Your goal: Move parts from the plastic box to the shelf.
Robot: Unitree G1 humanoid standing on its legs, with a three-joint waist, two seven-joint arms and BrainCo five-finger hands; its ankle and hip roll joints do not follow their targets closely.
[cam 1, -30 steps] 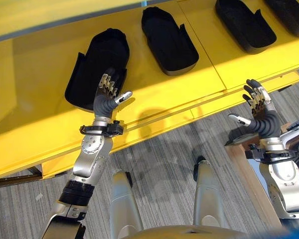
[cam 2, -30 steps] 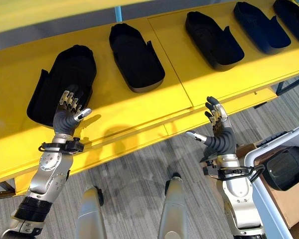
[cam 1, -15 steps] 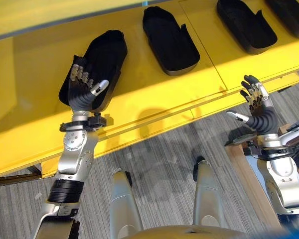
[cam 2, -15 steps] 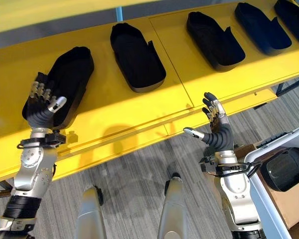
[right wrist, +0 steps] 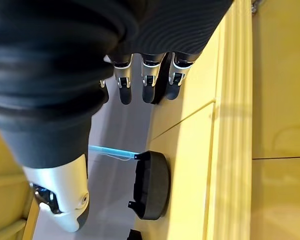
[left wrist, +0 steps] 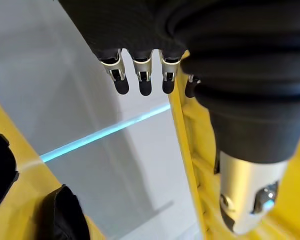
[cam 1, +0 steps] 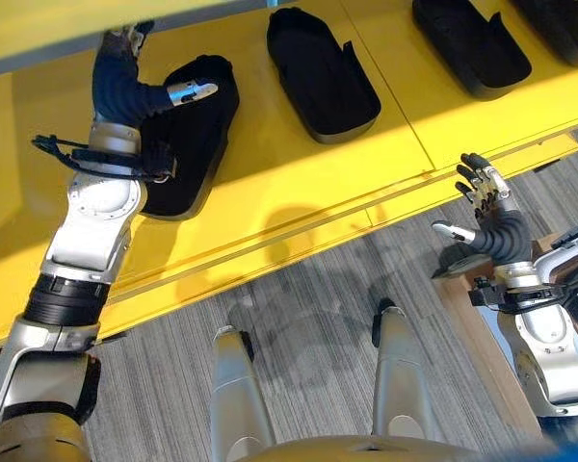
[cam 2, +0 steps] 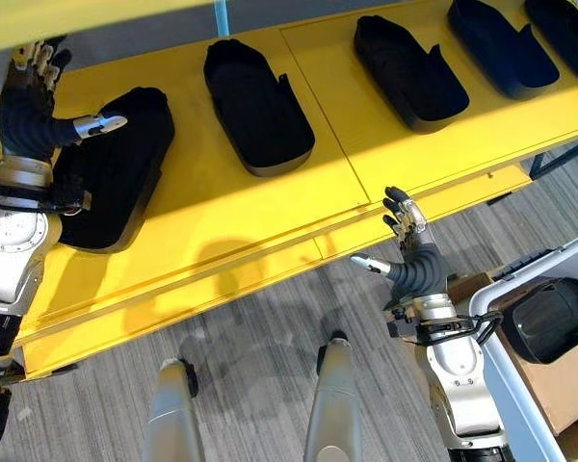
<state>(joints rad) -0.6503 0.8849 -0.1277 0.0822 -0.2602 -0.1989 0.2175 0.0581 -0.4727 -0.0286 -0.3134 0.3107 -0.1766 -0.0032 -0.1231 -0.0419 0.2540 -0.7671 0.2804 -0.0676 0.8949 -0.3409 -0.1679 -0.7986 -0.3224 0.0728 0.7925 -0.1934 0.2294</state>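
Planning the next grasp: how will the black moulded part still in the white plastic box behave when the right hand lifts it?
The black moulded shell part probably stays stiff: its matching parts on the yellow shelf hold their walled shape. Hollow, so likely light. Its rounded, smooth surface might slip in the open right hand. The white plastic box wall may hinder access.

The left hand (cam 2: 27, 106) covers part of the leftmost black moulded part (cam 2: 116, 183) on the yellow shelf (cam 2: 231, 207). The white plastic box (cam 2: 520, 375) runs off the frame's edge.

Grey striped carpet floor (cam 1: 308, 308); pale wall (left wrist: 65, 90) with cyan strip.
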